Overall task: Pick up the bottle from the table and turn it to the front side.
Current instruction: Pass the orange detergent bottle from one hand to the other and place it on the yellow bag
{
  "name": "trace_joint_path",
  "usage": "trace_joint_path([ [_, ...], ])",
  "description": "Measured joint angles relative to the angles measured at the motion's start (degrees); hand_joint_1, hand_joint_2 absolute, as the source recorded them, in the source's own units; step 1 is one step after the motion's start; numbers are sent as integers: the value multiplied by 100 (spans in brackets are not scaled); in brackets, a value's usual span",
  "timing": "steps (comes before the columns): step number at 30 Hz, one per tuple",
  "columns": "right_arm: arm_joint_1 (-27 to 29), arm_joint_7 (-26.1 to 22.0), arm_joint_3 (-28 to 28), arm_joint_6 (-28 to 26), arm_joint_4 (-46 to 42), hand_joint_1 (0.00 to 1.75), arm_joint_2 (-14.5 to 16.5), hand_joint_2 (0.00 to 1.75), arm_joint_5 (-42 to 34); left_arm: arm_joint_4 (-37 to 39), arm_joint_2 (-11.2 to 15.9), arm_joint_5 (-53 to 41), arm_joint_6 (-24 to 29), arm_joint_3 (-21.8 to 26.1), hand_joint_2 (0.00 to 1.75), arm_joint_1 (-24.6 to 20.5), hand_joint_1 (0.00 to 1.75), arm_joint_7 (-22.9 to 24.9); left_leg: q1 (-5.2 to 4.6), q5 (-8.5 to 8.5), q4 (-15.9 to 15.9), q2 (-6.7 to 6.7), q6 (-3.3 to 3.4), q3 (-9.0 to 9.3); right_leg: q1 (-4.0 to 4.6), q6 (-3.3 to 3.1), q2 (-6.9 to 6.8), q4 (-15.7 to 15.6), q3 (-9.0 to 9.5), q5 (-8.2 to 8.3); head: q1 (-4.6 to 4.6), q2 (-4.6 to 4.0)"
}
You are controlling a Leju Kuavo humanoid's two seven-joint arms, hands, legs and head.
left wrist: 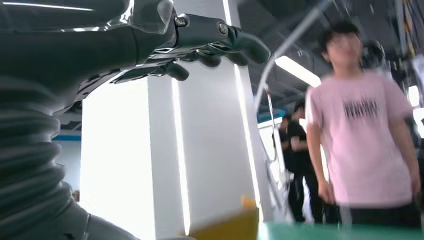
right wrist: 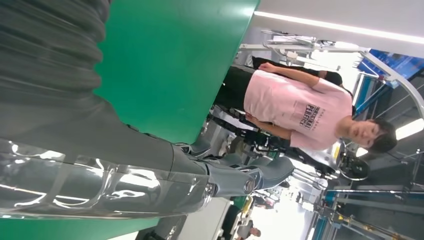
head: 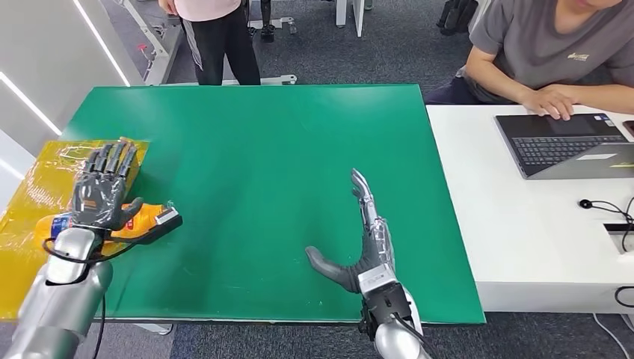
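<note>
Left hand [head: 101, 191] spread, fingers released above the lying bottle [head: 142, 217]; I should lower squarely, then wrap its body. Right hand [head: 362, 243] open, idle.

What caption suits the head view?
Left hand hovers over an orange bottle at the green table's edge; right hand open.

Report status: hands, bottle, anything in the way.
Left hand over the bottle, fingers spread, no grip. Right hand open above the green table. Bottle lying on its side at the table's left edge. Nothing in the way.
</note>
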Motion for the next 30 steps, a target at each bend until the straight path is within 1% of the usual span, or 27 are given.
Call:
trace_joint_path([
  [3, 12, 14, -1, -1, -3, 0, 4, 175, 9, -944, -283, 517, 3, 984, 175, 303, 0, -964, 0, -1, 0, 0, -1, 0, 0, 0, 0, 0, 0, 0, 1, 0],
  [4, 17, 16, -1, -1, -4, 0, 4, 175, 10, -1215, -377, 777, 3, 1258, 175, 374, 0, -1172, 1, -1, 0, 0, -1, 0, 0, 0, 0, 0, 0, 0, 1, 0],
  [6, 32, 18, -1, -9, -5, 0, 4, 175, 10, -1670, -525, 1441, 3, 1630, 175, 481, 0, -1326, 1, -2, 0, -1, -2, 1, 0, 0, -2, 0, -1, -1, -1, 0],
  [8, 42, 23, -1, -22, -6, 0, 3, 175, 7, -2028, -655, 2282, 4, 1799, 175, 537, 0, -1360, 1, -2, 0, -10, -2, 0, 0, -1, -13, -1, 1, -2, -1, 0],
  [11, 45, 31, 4, -52, -6, 0, 3, 175, -7, -2393, -858, 3471, 5, 1839, 175, 558, 0, -1373, 2, -1, 0, -18, -2, 0, 0, -2, -24, -1, 5, -4, 0, 0],
  [15, 50, 36, 19, -96, -5, 0, 3, 175, -21, -2687, -1128, 3972, 4, 1828, 175, 551, 0, -1384, 0, 0, 1, -16, -1, 1, 0, -3, -22, -1, 7, -1, 1, 0],
  [16, 51, 37, 27, -107, -5, 0, 3, 175, -25, -2729, -1176, 4297, -28, 1788, 175, 552, 0, -1389, 0, 0, 1, -15, -1, 3, 0, -3, -21, -2, 7, -1, 1, 0],
  [17, 55, 38, 36, -128, -5, 0, 3, 175, -28, -2753, -1210, 4824, -126, 1701, 175, 552, 0, -1392, -1, 0, 2, -15, -1, 5, 0, -2, -21, -3, 6, -1, -1, 0],
  [18, 64, 38, 42, -160, -5, 0, 3, 175, -30, -2756, -1241, 5577, -353, 1544, 175, 554, 0, -1395, -1, 0, 2, -18, -1, 6, -1, -2, -23, -5, 7, -2, -2, 0],
  [19, 80, 34, 46, -199, -8, 0, 2, 175, -31, -2743, -1268, 6426, -736, 1325, 175, 562, 0, -1394, -1, 0, 3, -26, 0, 6, -1, -1, -30, -6, 9, -3, -2, 0],
  [20, 101, 21, 49, -245, -15, 0, -2, 175, -25, -2730, -1307, 7227, -1232, 1059, 175, 583, 0, -1388, -1, 0, 3, -35, 0, 4, -1, 0, -39, -7, 12, -4, -2, 0],
  [21, 126, 2, 50, -295, -26, 0, -7, 175, -9, -2718, -1355, 7880, -1767, 779, 175, 617, 0, -1378, -1, 0, 3, -43, 1, 1, -1, 1, -47, -7, 15, -5, 0, 0],
  [22, 152, -20, 51, -346, -43, 0, -16, 175, 14, -2713, -1405, 8337, -2278, 491, 175, 659, 0, -1363, 0, 0, 3, -46, 1, -1, -1, 2, -50, -7, 16, -5, 1, 0],
  [23, 180, -41, 51, -397, -66, 0, -28, 175, 42, -2713, -1458, 8656, -2712, 210, 175, 699, 0, -1344, -1, 0, 3, -42, 2, -2, -1, 2, -45, -7, 15, -4, 1, 0],
  [25, 230, -56, 49, -484, -122, 0, -54, 175, 94, -2711, -1558, 9113, -3298, -308, 175, 740, 0, -1319, -3, -3, 3, -27, 3, -1, -2, 4, -29, -9, 13, -1, 1, 0],
  [27, 265, -47, 45, -528, -182, 0, -75, 175, 139, -2699, -1662, 9421, -3574, -714, 175, 745, 0, -1321, -5, -6, 4, -19, 5, -1, -3, 6, -22, -13, 12, 0, 1, 0],
  [30, 298, -32, 39, -593, -255, 0, -101, 175, 163, -2680, -1846, 9896, -3912, -1092, 175, 765, 0, -1365, -4, -8, 5, -21, 7, -1, -3, 6, -24, -15, 11, 0, 0, 0],
])
